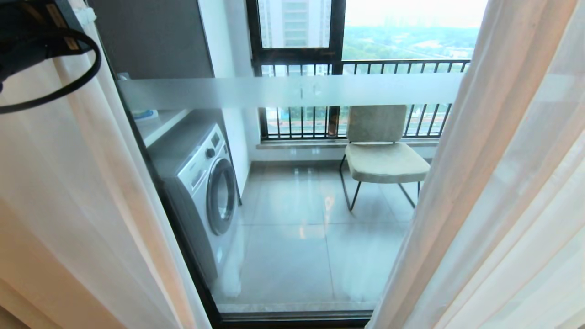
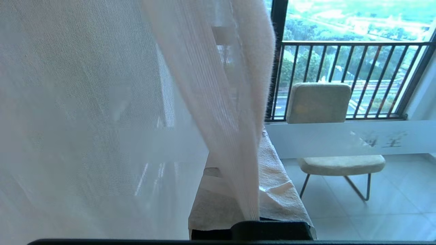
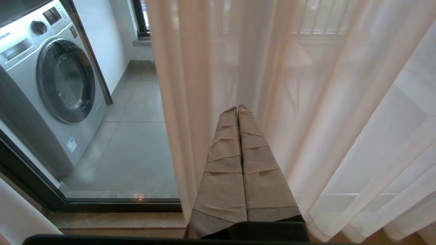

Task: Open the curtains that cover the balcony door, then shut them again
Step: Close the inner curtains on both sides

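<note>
Left fingers (image 2: 238, 190) clamped on the left sheer (image 2: 218, 102), door (image 1: 292, 91) glass bare between both sheers; right fingers (image 3: 238, 112) together by the right sheer (image 3: 340, 102)

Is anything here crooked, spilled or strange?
Nothing is spilled or broken. One oddity: a fold of the sheer curtain is pinched in the left gripper and pulled slantwise instead of hanging straight. The chair and washing machine stand normally.

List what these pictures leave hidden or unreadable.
- Left gripper: left wrist view, sheer curtain drapes over its fingers; grip on cloth unclear.
- Balcony door band characters: head view, too faint to read.
- Chair: right wrist view, veiled by the sheer.
- Washing machine: head view, partly behind door frame and sheer.
</note>
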